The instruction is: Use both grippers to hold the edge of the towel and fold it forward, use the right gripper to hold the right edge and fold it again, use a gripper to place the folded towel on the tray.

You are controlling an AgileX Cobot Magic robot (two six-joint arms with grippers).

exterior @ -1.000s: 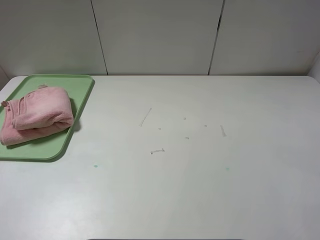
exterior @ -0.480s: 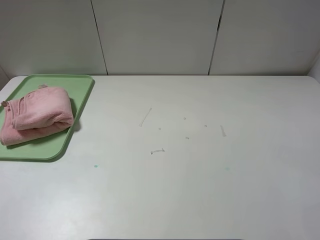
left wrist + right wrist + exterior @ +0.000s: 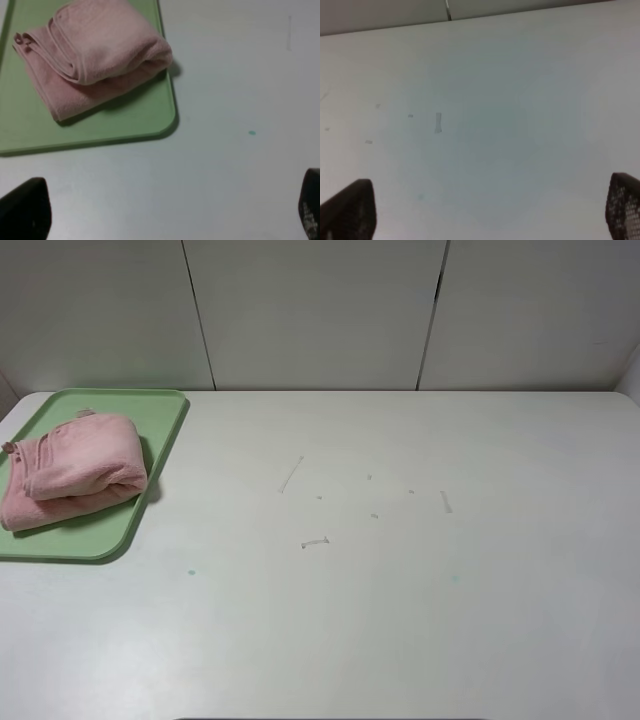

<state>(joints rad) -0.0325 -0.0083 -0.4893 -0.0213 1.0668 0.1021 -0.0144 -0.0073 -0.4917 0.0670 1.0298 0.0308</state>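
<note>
- the towel [image 3: 72, 468] lies folded into a thick pink bundle on the tray [image 3: 160, 420], at the far left of the white table [image 3: 400, 620] in the high view.
- its rolled fold faces the tray's right rim; the layered hems and a small corner loop [image 3: 21, 40] sit at the other end.
- the bundle's near corner reaches the left border of the high view, so i cannot tell how it sits against the tray's rim there.
- the left claw [image 3: 165, 220] is released: its two dark fingertips stand wide apart at the corners of the left wrist view, over bare table just beside the tray's near rim, touching nothing.
- the right claw [image 3: 485, 215] is released too, its fingertips spread wide over bare table, well apart from the tray.
- neither arm shows in the high view.
- a few small grey scuffs [image 3: 314, 542] and faint teal specks [image 3: 191, 572] mark the middle of the table.
</note>
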